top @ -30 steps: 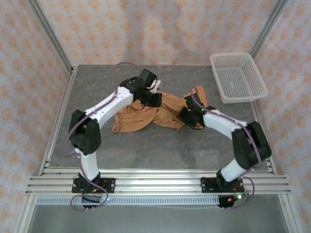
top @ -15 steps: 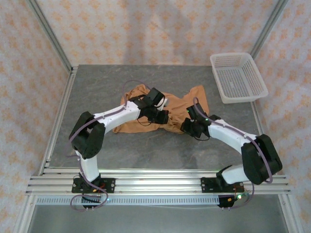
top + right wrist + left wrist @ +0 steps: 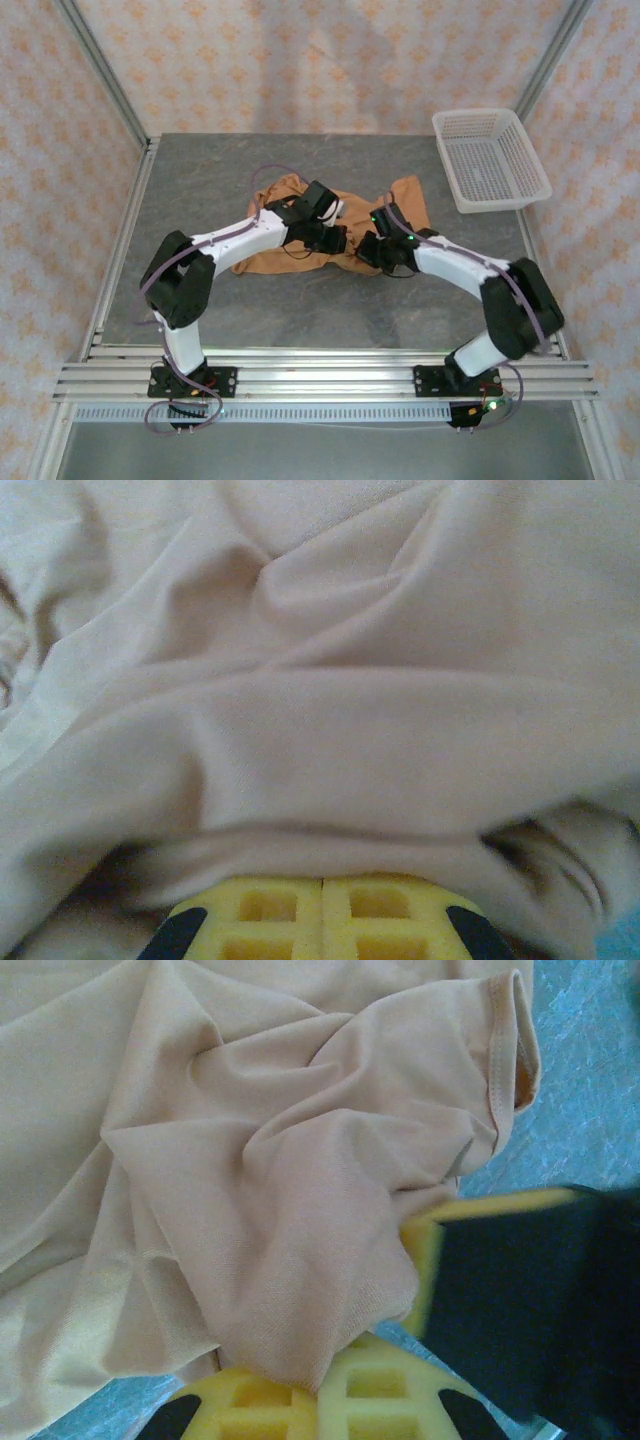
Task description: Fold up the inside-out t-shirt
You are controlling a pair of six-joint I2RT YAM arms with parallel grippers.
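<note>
Moved since half a second back: right tool (image 3: pixel 372 250), pulled left and inward with elbow tucked, now just beside left tool (image 3: pixel 330 238) over mid-tabletop (image 3: pixel 300 320). Left side roughly unchanged over that half second. Against a full second back, drawn in from a farther reach, and the inside-out t-shirt (image 3: pixel 275 255) less bunched, corners poking out far left and far right. On left wrist view: left tool (image 3: pixel 318 1385) pressed together, pinching a fold of the t-shirt (image 3: pixel 250 1180), hemmed sleeve edge (image 3: pixel 505 1050) loose beyond. On right wrist view: right tool (image 3: pixel 322 885) pressed together too, apparently pinching a fold of t-shirt (image 3: pixel 350 680) draped right over the tips. Reads as a fresh re-grip close to the left pinch, probably to spread or shake out. No fold made yet, cloth crumpled, early in task. Far back right: white mesh basket (image 3: pixel 490 160), well apart from everything.
</note>
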